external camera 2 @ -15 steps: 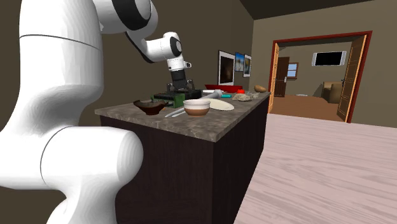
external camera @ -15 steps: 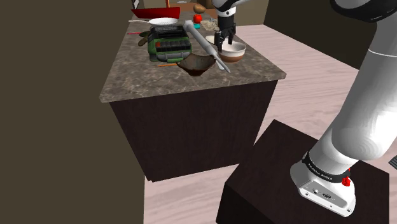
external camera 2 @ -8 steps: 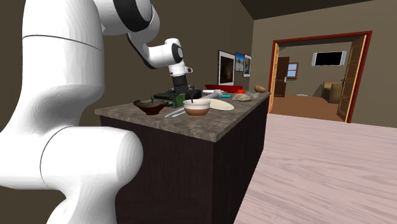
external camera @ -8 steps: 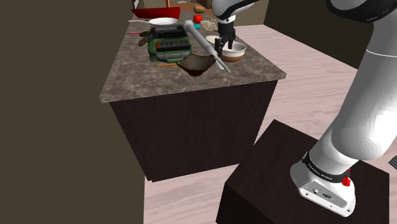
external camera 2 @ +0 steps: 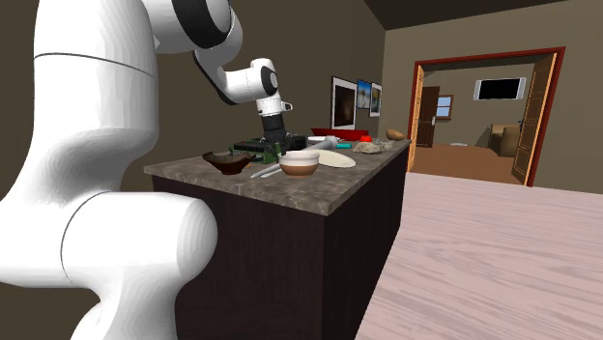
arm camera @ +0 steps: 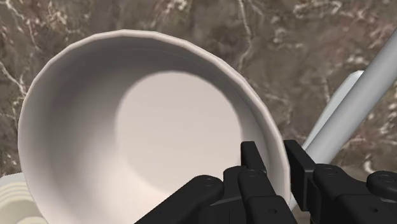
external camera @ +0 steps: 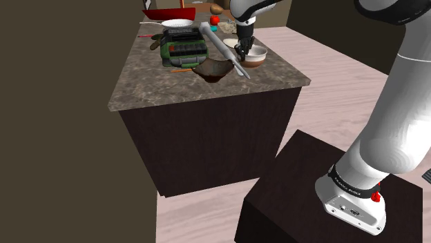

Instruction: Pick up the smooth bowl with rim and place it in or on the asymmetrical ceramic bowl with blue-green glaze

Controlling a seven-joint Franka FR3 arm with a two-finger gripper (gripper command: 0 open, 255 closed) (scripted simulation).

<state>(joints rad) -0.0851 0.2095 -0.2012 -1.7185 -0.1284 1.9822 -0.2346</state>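
Seen from the wrist, the fingers [arm camera: 254,159] are nearly closed. They pinch the rim of the white bowl [arm camera: 159,140]: one finger is inside the wall, the other outside, and the wall fills the narrow gap between them. The bowl's hollow spreads away from the inner finger, and the picture's edge cuts off part of the rim. Just beyond the outer finger a grey rod [arm camera: 362,95] lies slantwise on the marbled table [arm camera: 286,38].

The second exterior view shows the bowl's outside, with a brown band around the lower half [external camera 2: 300,166] and its base on the table. There the fingers come down at the rim on the side facing the green machine [external camera 2: 256,147], but the grip itself is too small to make out.

The shoulder view places the asymmetrical bowl [external camera: 213,68] on the outer finger's side, past the rod and apart from the white bowl. It looks dark brown, and no glaze colour can be made out. In that view the fingertips blend into the white bowl's rim.
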